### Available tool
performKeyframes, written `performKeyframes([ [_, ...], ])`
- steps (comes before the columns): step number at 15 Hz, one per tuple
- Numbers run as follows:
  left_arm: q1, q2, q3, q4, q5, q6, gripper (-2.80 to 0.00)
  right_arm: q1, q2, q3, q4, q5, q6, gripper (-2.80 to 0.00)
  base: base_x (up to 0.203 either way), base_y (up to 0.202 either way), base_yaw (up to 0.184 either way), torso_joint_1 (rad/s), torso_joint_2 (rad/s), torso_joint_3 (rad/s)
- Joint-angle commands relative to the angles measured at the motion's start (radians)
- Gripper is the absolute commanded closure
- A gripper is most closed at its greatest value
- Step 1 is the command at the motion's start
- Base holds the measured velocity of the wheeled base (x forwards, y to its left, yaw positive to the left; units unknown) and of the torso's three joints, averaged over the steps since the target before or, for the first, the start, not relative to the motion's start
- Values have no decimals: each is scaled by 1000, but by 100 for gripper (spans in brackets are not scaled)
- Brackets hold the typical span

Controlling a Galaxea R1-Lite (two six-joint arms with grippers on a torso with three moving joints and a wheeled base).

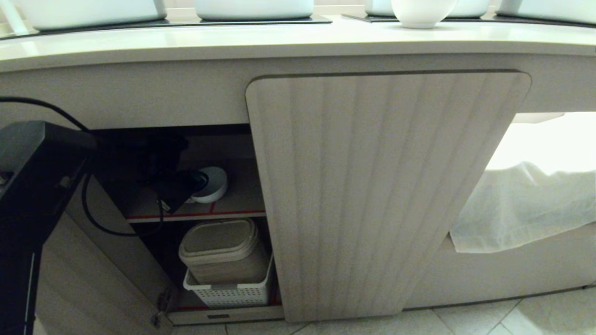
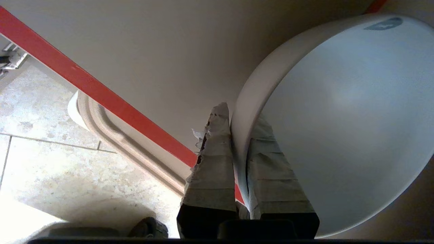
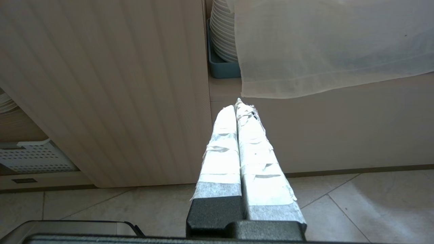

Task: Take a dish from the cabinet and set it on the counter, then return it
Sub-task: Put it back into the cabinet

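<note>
Left gripper (image 2: 237,135) astride dish (image 2: 339,118) rim

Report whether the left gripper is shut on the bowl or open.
Slightly open, and opening. The left gripper straddles the dish at its rim, one finger outside the wall and one inside, on the cabinet shelf.

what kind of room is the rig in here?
Most likely a kitchen or a kitchen mock-up: a long cream counter over a low ribbed-door cabinet, a stack of white plates stored inside, and tiled floor. The left gripper is letting go of a small white bowl on the shelf.
</note>
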Motion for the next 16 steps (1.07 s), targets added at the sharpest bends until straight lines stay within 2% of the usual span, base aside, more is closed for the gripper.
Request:
performKeyframes([
  [1, 0, -4, -2, 1, 0, -5, 0, 0, 0, 0, -1, 0, 0, 0, 0, 0, 0, 0, 0, 0],
  [2, 0, -4, -2, -1, 2, -5, -280, 0, 0, 0, -1, 0, 0, 0, 0, 0, 0, 0, 0, 0],
  [12, 0, -12, -3, -3, 22, -8, -280, 0, -1, 0, -1, 0, 0, 0, 0, 0, 0, 0, 0, 0],
  [16, 0, -9, -37, -1, 22, -11, -280, 0, 0, 0, -1, 0, 0, 0, 0, 0, 0, 0, 0, 0],
])
